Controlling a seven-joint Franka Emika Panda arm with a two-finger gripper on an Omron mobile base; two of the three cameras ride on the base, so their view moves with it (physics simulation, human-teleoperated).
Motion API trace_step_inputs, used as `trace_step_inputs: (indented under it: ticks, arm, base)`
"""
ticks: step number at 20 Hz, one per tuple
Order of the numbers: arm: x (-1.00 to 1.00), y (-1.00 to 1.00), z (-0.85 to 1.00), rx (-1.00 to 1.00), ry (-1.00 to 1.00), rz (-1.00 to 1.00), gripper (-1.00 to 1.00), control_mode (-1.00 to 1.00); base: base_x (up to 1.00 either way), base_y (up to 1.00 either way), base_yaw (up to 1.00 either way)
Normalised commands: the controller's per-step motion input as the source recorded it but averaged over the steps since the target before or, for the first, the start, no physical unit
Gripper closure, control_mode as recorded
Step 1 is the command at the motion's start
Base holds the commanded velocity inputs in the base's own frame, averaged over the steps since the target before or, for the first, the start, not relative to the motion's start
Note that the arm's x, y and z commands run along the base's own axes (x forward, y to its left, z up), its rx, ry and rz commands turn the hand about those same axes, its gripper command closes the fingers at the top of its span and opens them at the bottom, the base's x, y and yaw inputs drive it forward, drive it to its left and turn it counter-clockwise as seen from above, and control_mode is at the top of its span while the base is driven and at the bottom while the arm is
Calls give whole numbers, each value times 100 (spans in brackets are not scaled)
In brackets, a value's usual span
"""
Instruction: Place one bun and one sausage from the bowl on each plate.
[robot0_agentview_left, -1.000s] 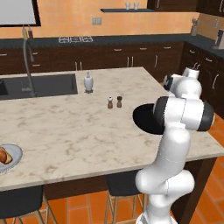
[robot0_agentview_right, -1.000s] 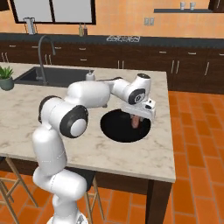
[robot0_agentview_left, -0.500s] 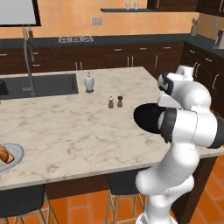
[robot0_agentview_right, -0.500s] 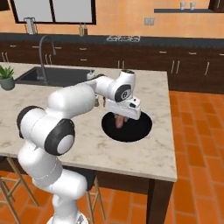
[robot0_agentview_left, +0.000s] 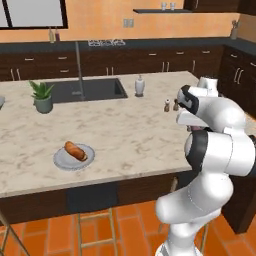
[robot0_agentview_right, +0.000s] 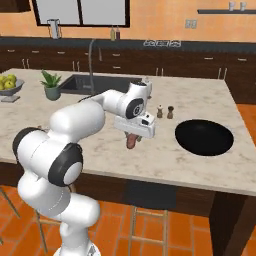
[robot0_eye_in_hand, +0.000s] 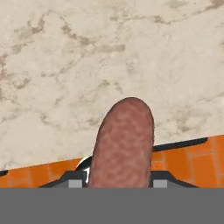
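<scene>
While the hand view looks down its length, a sausage (robot0_eye_in_hand: 122, 142) sits clamped between the two dark fingertips (robot0_eye_in_hand: 72, 178), its rounded end toward 12 o'clock over pale marbled counter (robot0_eye_in_hand: 87, 52), with orange floor tiles showing at 4 and 8 o'clock past the counter edge. From the right base view, the gripper (robot0_agentview_right: 134, 137) hangs above the counter (robot0_agentview_right: 90, 145), jaws closed on the sausage (robot0_agentview_right: 131, 141), which dangles below the hand, its low end clear of the stone. Bowl (robot0_agentview_right: 204, 136) lies at 3 o'clock of the gripper, near but apart, black and showing no contents from this angle. Salt and pepper shakers (robot0_agentview_right: 165, 111) stand side by side at about 1 o'clock of the gripper, beyond the bowl's far-left rim. Left base view: one plate (robot0_agentview_left: 74, 156) rests near the front counter edge, well apart from the arm at its 9 o'clock, carrying a bun (robot0_agentview_left: 75, 150) laid diagonally. Farther back, a potted plant (robot0_agentview_left: 42, 97) stands by the sink (robot0_agentview_left: 85, 89), a tall faucet (robot0_agentview_left: 79, 64) behind it, a white soap bottle (robot0_agentview_left: 139, 86) at the sink's 3 o'clock. Fruit bowl (robot0_agentview_right: 10, 87) sits at the far left counter end. Second plate cannot be made out.
</scene>
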Motion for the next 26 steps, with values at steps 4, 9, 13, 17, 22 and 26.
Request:
trace_step_inputs:
  ticks: [4, 9, 13, 17, 22, 26]
  arm:
    - [0, 0, 0, 0, 0, 0, 100, 100]
    - [0, 0, 0, 0, 0, 0, 100, 100]
    - [0, 0, 0, 0, 0, 0, 100, 100]
    - [0, 0, 0, 0, 0, 0, 100, 100]
    - [26, 30, -26, 1, 1, 8, 100, -100]
    - [14, 100, -75, 0, 1, 37, 100, -100]
  base:
    - [-19, 100, 0]
    - [5, 100, 0]
    - [74, 77, 0]
    - [100, 18, 0]
    - [54, 5, 3]
    - [0, 0, 0]
